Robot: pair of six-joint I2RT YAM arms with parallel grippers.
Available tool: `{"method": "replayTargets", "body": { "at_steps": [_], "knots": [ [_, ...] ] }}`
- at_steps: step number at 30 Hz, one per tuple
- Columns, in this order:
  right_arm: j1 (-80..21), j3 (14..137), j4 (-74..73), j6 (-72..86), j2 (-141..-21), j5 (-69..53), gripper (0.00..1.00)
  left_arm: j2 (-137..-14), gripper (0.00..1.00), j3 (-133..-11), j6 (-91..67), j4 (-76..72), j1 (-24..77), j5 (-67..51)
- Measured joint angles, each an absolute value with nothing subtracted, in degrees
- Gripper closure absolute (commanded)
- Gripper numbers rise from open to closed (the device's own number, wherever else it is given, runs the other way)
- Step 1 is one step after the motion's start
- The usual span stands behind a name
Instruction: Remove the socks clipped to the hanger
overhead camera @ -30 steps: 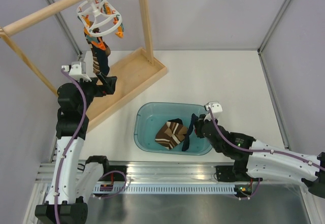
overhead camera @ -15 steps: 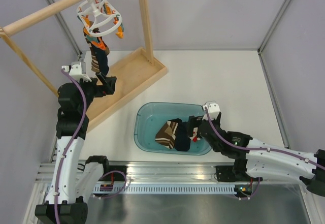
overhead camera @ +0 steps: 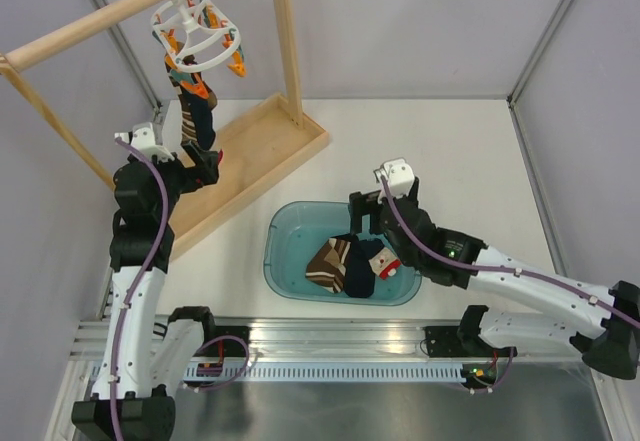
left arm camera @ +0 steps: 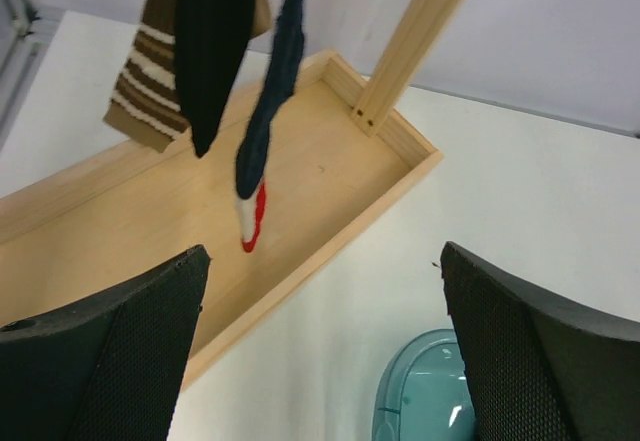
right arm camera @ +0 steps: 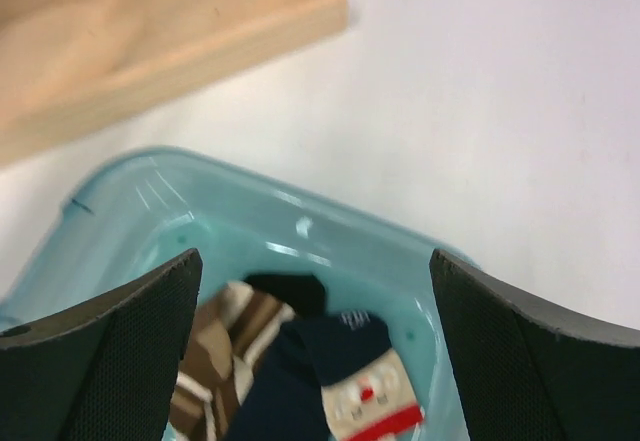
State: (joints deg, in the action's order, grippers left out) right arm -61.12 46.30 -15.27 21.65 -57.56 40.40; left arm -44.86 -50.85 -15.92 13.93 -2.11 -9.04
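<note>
White counter (overhead camera: 470,141), pale grey walls (overhead camera: 400,21). At left the hanger (overhead camera: 196,33) hooks on a wooden pole rack (overhead camera: 255,156), three socks (left arm camera: 205,51) clipped under it — the left pincer (left arm camera: 322,256) gapes empty near their lower ends. Rightward, a teal tub (overhead camera: 285,231) holds loose socks (overhead camera: 345,266) — the right pincer (right arm camera: 315,256) hangs released above.

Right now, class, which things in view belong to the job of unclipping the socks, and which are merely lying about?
Job: hanger; hanging socks; socks in the tub; teal tub; left gripper; right gripper.
Lying about: wooden rack.
</note>
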Motion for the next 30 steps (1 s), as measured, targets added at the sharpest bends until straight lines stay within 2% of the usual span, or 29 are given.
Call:
{"method": "replayTargets", "body": {
  "at_steps": [5, 14, 23, 30],
  "knots": [
    [-56.2, 55.0, -5.7, 16.4, -66.5, 33.8, 0.02, -45.0, 0.00, -50.9, -16.6, 15.5, -4.6, -4.1],
    [-55.0, 73.8, 7.1, 11.8, -93.5, 20.9, 0.02, -45.1, 0.00, -50.9, -17.7, 16.7, -10.2, -0.2],
    [-55.6, 90.4, 19.3, 10.9, -111.8, 10.9, 0.02, -47.4, 0.00, -50.9, -21.0, 16.1, -19.8, -4.5],
    [-58.9, 96.0, 29.8, 9.9, -121.7, 8.6, 0.04, -48.2, 0.00, -50.9, -21.8, 15.7, -21.2, -6.7]
  ]
}}
